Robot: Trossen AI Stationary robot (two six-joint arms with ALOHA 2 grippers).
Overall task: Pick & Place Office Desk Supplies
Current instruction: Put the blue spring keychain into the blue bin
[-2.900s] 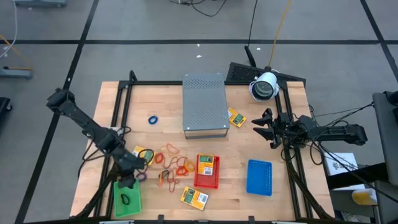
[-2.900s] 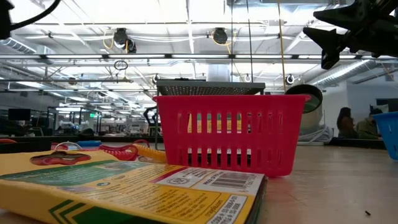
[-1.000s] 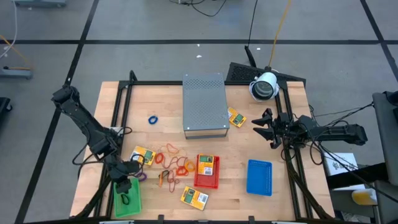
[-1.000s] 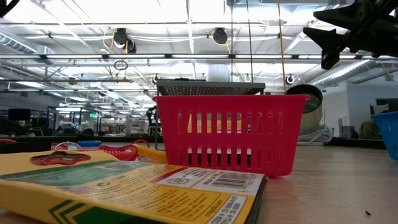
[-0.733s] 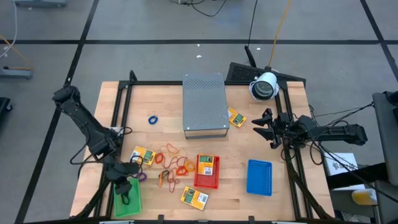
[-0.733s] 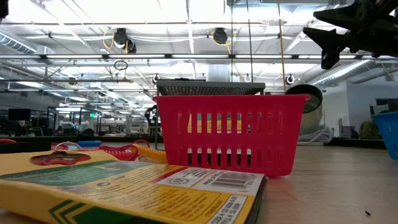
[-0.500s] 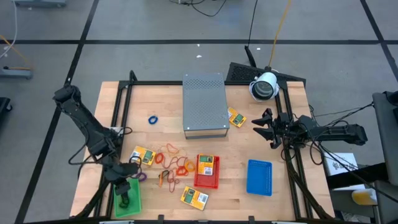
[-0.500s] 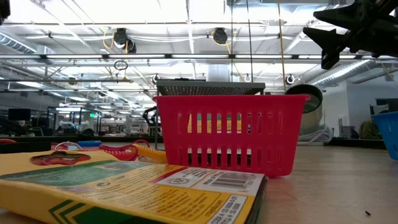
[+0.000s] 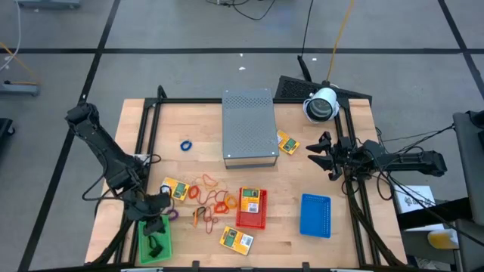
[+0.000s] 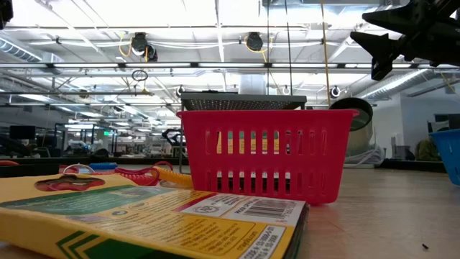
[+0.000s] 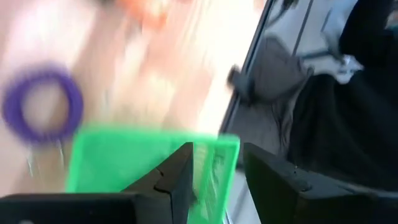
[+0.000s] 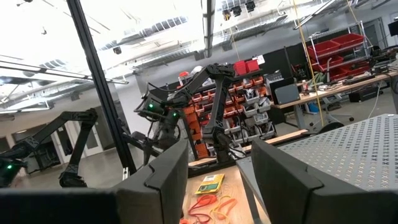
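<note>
Both claws are seen parted and empty: the left claw [image 9: 154, 227] is hung over the green tray [image 9: 155, 243], likely just after a drop, the right claw [image 9: 321, 156] parked.

Left wrist view is motion-blurred: purple rubber-band loop [image 11: 42, 104] and green mesh tray [image 11: 134, 163] show soft, tray cut off at the frame bottom. In the high view the left gripper [image 9: 154, 225] hides part of that tray; dark pieces inside are too small to identify. Low view crops the near crayon packet [image 10: 144, 223] and blue mesh tray [image 10: 448, 152] at the edges.
</note>
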